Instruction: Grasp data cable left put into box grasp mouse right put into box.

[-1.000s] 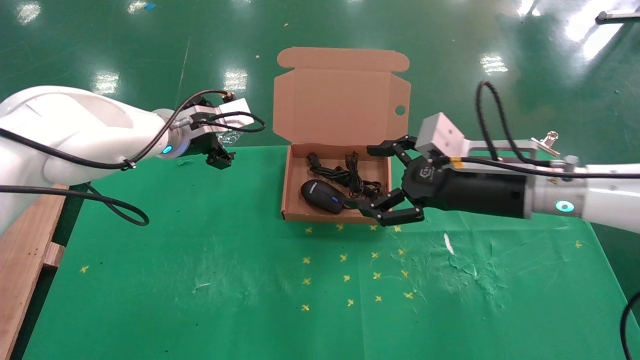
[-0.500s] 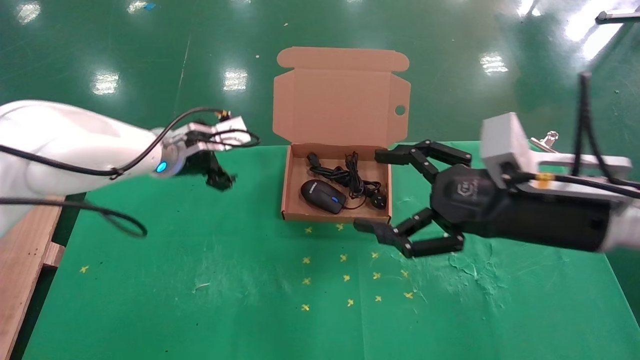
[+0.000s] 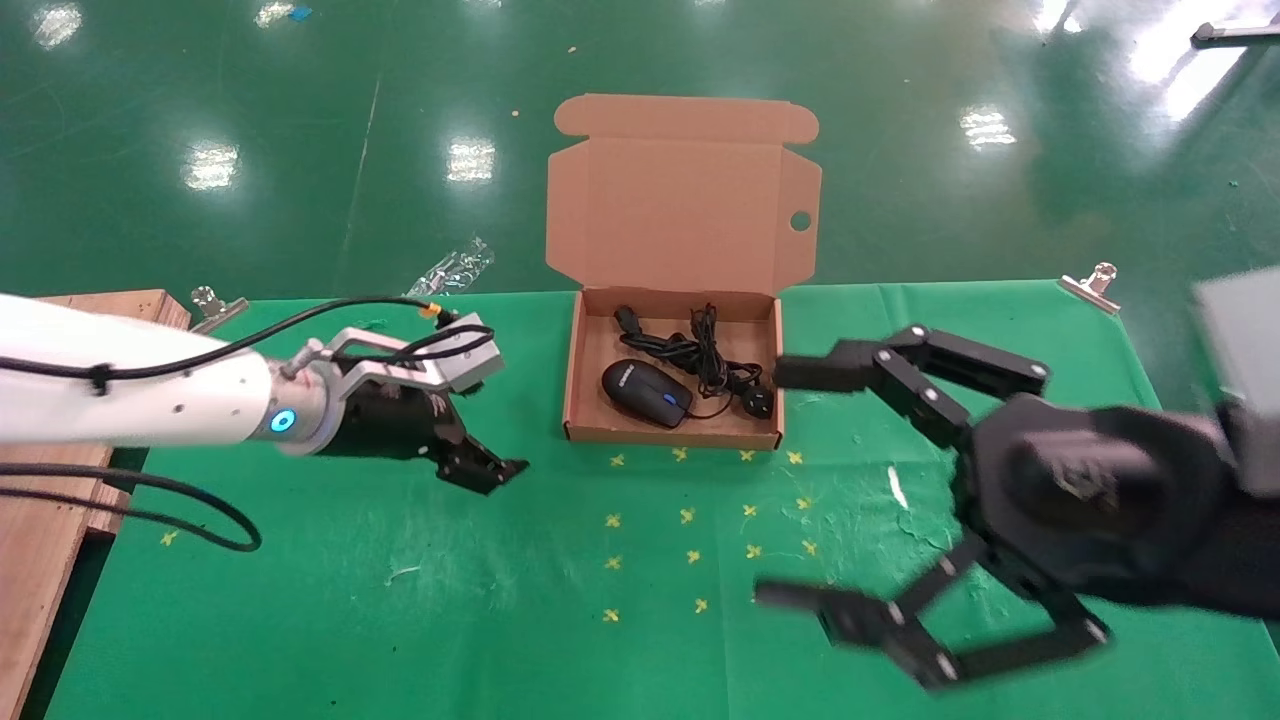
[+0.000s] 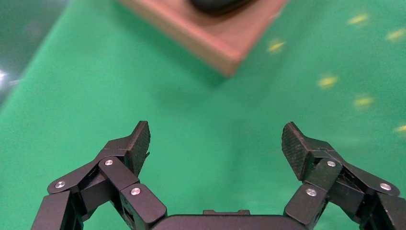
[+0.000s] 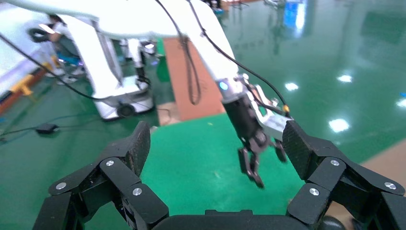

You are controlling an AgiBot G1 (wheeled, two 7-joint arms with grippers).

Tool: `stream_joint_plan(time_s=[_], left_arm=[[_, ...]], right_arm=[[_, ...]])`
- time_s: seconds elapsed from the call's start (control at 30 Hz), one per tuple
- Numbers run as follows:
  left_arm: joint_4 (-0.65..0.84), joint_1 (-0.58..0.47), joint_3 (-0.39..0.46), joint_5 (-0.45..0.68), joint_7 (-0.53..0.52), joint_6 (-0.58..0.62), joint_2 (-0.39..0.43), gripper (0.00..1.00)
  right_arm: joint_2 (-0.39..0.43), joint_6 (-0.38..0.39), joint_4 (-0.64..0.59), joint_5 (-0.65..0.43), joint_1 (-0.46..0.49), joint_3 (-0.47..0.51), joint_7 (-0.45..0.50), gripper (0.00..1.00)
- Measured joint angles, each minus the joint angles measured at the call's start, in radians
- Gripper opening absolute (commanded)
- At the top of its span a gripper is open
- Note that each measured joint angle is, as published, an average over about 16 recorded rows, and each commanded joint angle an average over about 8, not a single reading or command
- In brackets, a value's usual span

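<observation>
The brown cardboard box (image 3: 680, 210) stands open at the table's back centre, lid raised. The black mouse (image 3: 645, 392) lies in its front left part. The coiled data cable (image 3: 690, 350) lies behind and to the right of it, plug (image 3: 757, 401) at the front right. My left gripper (image 3: 480, 465) is open and empty, low over the cloth left of the box. In the left wrist view it (image 4: 215, 139) faces the box corner (image 4: 206, 40). My right gripper (image 3: 778, 485) is open and empty, in front of and right of the box; it also shows in the right wrist view (image 5: 215, 139).
Yellow cross marks (image 3: 700, 520) dot the green cloth in front of the box. Metal clips (image 3: 1090, 285) hold the cloth at the back corners. A wooden bench (image 3: 50, 500) borders the table's left side. A clear plastic wrapper (image 3: 450, 268) lies on the floor behind.
My right gripper has drawn back from the box toward the near right, still open and empty. My left arm has come down and forward over the table left of the box.
</observation>
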Motion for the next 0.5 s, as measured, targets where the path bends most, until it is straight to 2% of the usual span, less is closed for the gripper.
stream_joint_plan(time_s=[0.5], left_arm=[[-0.088,0.166,-0.277,-0.393,0.225,0.188,-0.132,1.00]], right_arm=[[0.018,-0.012,0.021,0.030,-0.015,0.009,0.006,1.00]])
